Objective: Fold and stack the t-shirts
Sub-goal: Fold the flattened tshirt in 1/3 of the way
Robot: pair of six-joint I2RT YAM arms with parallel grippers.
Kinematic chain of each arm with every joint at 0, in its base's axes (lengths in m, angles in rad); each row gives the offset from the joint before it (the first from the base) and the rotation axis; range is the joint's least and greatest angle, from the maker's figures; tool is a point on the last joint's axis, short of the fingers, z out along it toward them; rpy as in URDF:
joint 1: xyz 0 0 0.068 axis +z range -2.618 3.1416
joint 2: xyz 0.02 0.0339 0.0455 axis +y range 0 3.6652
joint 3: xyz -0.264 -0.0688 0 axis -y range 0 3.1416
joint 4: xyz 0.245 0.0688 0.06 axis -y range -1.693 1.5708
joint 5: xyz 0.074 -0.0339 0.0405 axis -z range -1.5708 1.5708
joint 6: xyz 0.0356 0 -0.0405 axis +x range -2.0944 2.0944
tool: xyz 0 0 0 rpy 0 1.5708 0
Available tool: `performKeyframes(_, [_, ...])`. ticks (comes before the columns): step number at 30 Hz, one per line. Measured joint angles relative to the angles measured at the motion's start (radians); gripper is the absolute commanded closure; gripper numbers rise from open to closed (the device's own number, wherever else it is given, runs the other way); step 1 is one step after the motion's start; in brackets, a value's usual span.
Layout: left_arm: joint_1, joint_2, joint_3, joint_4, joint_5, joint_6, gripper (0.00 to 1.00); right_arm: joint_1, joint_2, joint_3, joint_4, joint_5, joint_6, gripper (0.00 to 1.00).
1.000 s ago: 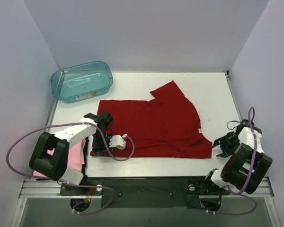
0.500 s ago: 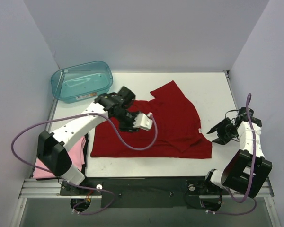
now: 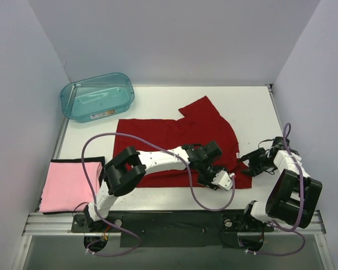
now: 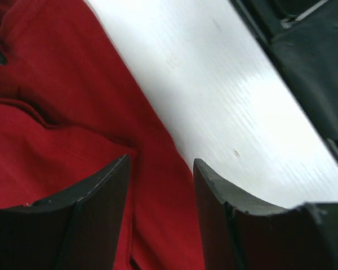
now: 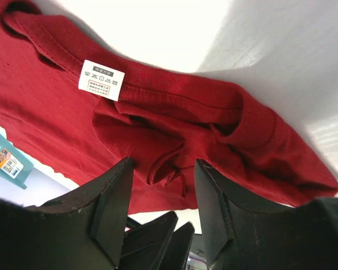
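In the top view, two t-shirts are seen. One dark red t-shirt [image 3: 174,146] is spread across the middle of the table [image 3: 158,104], and one pale pink t-shirt [image 3: 70,185] is laid as a flat rectangle at the near left corner. One teal tub [image 3: 97,97] is set at the far left. The left gripper [image 3: 205,170] is placed over the near right part of the red shirt. The right gripper [image 3: 252,165] is held at that shirt's near right corner.

In the left wrist view, the fingers [image 4: 90,214] are parted with nothing clamped. Red cloth is seen beneath and between them, with its edge beside bare table.

In the right wrist view, the jaws are moderately parted and a bunched fold of red cloth is framed between them. Whether the cloth is touched cannot be told. One white label [image 5: 101,80] is seen at the neckband beyond.
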Motion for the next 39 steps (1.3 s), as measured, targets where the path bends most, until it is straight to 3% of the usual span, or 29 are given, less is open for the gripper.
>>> performKeyframes(10, [-0.006,0.051,0.001,0.141,-0.093,0.000,0.52,0.025,0.059,-0.043,0.119,-0.019,0.070,0.61])
performKeyframes(18, [-0.003,0.053,0.001,0.166,-0.127,0.017,0.55,0.031,0.082,-0.037,0.134,-0.016,0.072,0.75])
performKeyframes(20, [-0.004,0.057,-0.002,0.181,-0.135,0.024,0.61,0.031,0.092,-0.036,0.134,-0.013,0.066,0.81])
performKeyframes(21, [-0.004,0.059,-0.006,0.196,-0.141,0.025,0.69,0.031,0.093,-0.036,0.133,-0.010,0.063,0.84])
performKeyframes(23, [-0.004,0.063,-0.015,0.212,-0.155,0.026,0.72,0.031,0.093,-0.035,0.133,-0.005,0.060,0.84])
performKeyframes(24, [-0.004,0.064,-0.018,0.217,-0.162,0.028,0.71,0.031,0.093,-0.034,0.132,-0.003,0.058,0.84])
performKeyframes(28, [-0.003,0.068,-0.018,0.207,-0.169,0.056,0.50,0.031,0.093,-0.007,0.113,0.016,0.039,0.82])
performKeyframes(30, [-0.003,0.068,-0.014,0.169,-0.157,0.088,0.47,0.031,0.093,0.010,0.104,0.029,0.029,0.82])
performKeyframes(35, [-0.004,0.068,-0.002,0.113,-0.137,0.125,0.47,0.031,0.089,0.026,0.094,0.047,0.011,0.80])
performKeyframes(39, [-0.004,0.073,-0.002,0.113,-0.134,0.126,0.62,0.031,0.090,0.026,0.089,0.057,0.001,0.80])
